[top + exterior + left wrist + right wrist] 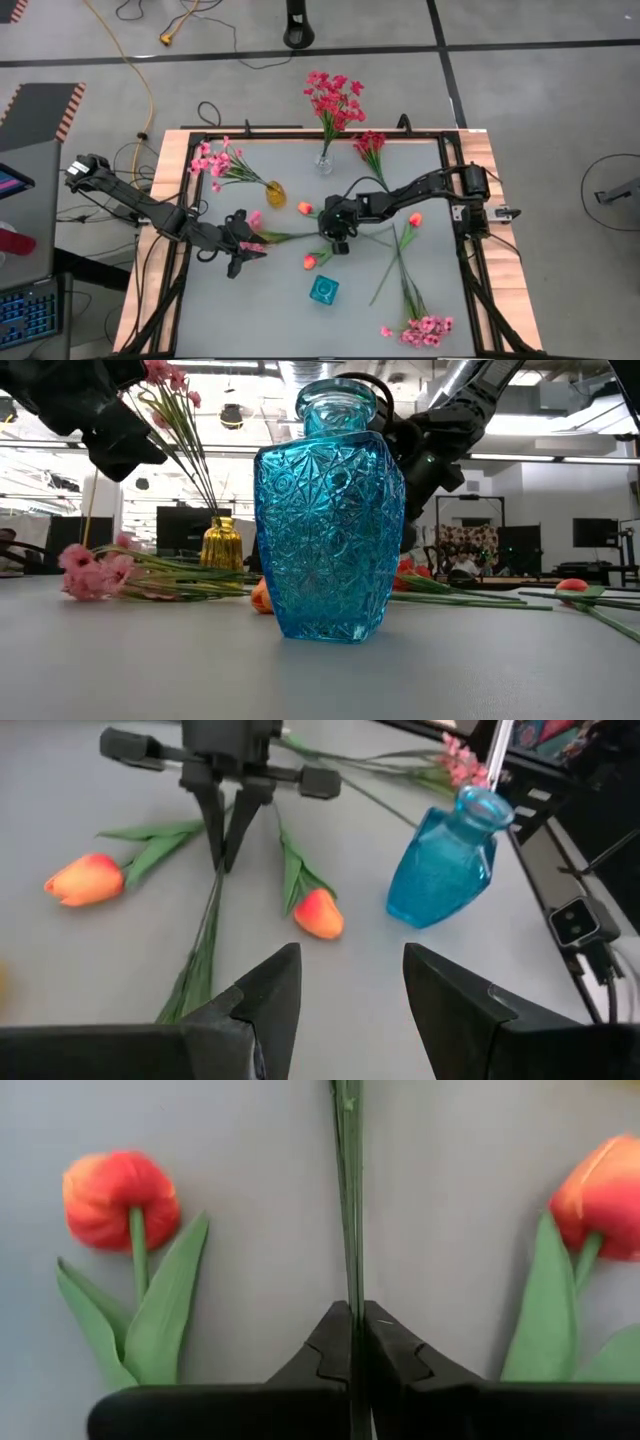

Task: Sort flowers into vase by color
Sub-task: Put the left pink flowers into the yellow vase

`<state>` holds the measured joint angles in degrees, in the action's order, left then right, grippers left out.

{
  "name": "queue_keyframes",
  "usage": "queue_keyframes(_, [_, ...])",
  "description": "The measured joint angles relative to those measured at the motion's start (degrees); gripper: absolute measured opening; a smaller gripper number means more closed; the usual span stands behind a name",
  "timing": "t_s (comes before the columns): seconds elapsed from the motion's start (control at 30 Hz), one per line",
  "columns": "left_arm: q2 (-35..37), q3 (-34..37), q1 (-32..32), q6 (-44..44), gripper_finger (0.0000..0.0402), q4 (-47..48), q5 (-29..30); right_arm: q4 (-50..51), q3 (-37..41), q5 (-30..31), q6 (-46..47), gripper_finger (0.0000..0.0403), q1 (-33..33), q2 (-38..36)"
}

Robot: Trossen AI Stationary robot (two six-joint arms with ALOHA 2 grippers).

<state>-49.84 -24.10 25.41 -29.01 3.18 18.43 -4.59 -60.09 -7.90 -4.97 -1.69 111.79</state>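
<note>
Closest to the low camera, we are facing a blue glass vase (pixel 330 510) standing upright on the table (pixel 150 670), with a gold vase (pixel 222 543) holding pink blossoms behind it and a pink spray (pixel 95 572) lying flat beside that.

From above, we are seeing the right gripper (pixel 338 228) lowered at mid-table among loose stems, and the left gripper (pixel 243 252) waiting near the pink spray, its jaws apart. A clear vase (pixel 325 160) is already holding dark-red flowers (pixel 333 98).

Through the left wrist camera, we are watching the right fingers pinching together on a bundle of thin green stems (pixel 200 955) between two orange tulips (pixel 83 880).

Through the right wrist camera, we are seeing that pincer clamped shut on the stems, which run straight between its tips.

We judge this is the pick-up step; next, we are needing a clean lift clear of the tulips, then a carry to the matching vase.
</note>
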Motion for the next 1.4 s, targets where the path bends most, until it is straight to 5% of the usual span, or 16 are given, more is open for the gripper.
queue_keyframes(0.37, [0.04, -0.01, 1.66, 0.31, 0.0164, -4.32, 0.41, 4.81, -7.17, -0.04, 0.97, 0.0038, 0.0, -0.02])
queue_keyframes(0.57, [0.04, -0.02, 5.56, -0.97, 0.0164, -4.49, 6.69, 9.12, -9.86, 0.16, 1.04, 0.0038, 0.0, -1.26])
queue_keyframes(0.77, [0.04, 0.0, 10.26, -3.92, 0.0164, -4.24, 12.54, 14.22, -9.9, 0.64, 0.96, 0.0038, 0.0, -7.4])
queue_keyframes(0.93, [0.04, -0.01, 13.21, -6.28, 0.0164, -4.51, 16.36, 17.11, -9.88, 6.76, 0.61, 0.0038, 0.24, -13.46])
queue_keyframes(1.4, [0.0, -0.02, 14.75, -4.38, 0.0164, -7.89, 18.31, 21.3, -9.9, 7.81, -1.55, 0.0039, 2.3, -27.27])
